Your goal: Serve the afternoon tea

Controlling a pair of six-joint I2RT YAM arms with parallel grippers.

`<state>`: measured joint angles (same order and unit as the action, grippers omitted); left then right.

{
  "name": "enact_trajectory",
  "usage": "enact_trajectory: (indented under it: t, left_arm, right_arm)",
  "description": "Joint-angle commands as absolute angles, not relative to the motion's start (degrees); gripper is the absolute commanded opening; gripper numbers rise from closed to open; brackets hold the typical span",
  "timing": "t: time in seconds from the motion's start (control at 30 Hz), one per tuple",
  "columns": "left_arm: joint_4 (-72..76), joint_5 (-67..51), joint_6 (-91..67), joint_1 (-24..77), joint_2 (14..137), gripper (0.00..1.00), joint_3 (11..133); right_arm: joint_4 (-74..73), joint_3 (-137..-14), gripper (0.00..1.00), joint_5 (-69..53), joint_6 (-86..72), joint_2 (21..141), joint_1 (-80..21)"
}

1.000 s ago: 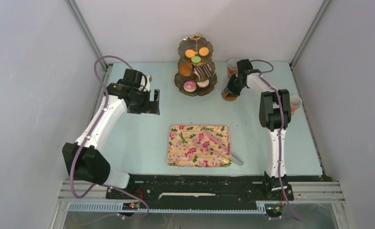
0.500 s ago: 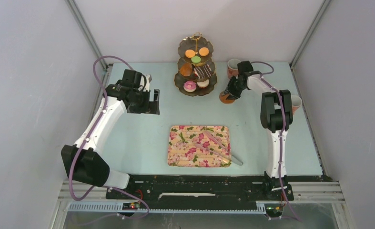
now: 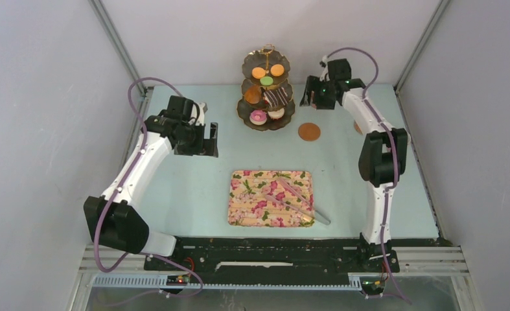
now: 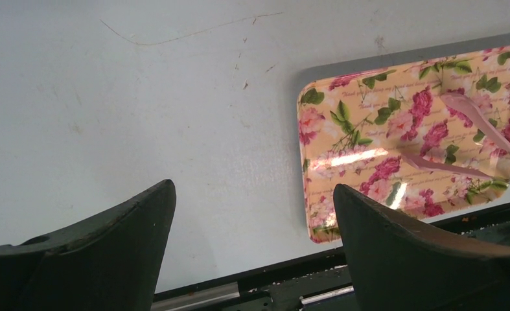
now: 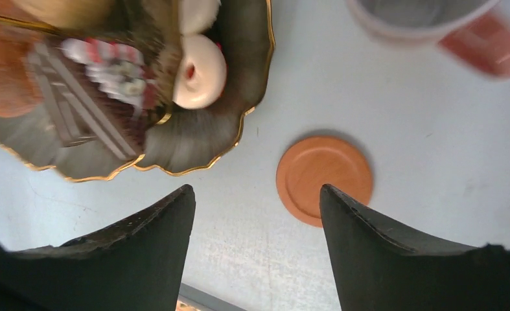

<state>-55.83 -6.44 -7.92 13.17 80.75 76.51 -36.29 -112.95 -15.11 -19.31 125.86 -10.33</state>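
The pastries sit on a gold three-tier stand point(image 3: 249, 111) at the back: orange macarons point(image 3: 259, 72) and a green macaron point(image 3: 266, 80) on top, a croissant point(image 3: 253, 95) and a chocolate slice point(image 3: 277, 97) in the middle, a pink donut point(image 3: 258, 116) and a white donut point(image 3: 276, 113) below. A cork coaster point(image 3: 309, 131) lies flat on the table right of the stand. My right gripper point(image 3: 315, 97) is open and empty, raised above it point(image 5: 255, 191). The right wrist view shows the coaster point(image 5: 324, 178), the white donut point(image 5: 200, 71) and a pink mug point(image 5: 433, 19). My left gripper point(image 3: 210, 139) is open and empty.
A floral tray point(image 3: 245, 204) with pink-handled tongs point(image 3: 297, 199) lies at the front centre. It also shows in the left wrist view point(image 4: 343, 129), right of my left gripper point(image 4: 253, 188). A brown sliver point(image 3: 357, 127) shows beside the right arm. Walls close in the table.
My right gripper let go of the coaster, which now lies flat on the table. The gripper rose and moved back toward the far edge. The left arm has not moved.
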Motion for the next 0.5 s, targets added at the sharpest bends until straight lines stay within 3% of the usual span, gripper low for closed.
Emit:
enact_trajectory:
  t: [0.0, 0.3, 0.47]
  left_arm:
    - [-53.93, -7.81, -7.31, 13.38, 79.28, 0.98, 76.10]
    - [-53.15, -6.69, -7.08, 13.75, 77.77, 0.98, 72.60]
    - [-53.39, -5.72, -7.21, 13.80, 77.85, 0.98, 72.25]
  right_arm:
    - [-31.50, -114.46, 0.73, -11.96, -8.77, 118.68, -7.22]
    - [-31.73, -122.97, 0.72, -17.47, 14.29, 124.73, -3.52]
    - [-30.15, -122.35, 0.72, -21.16, 18.74, 126.32, -0.95]
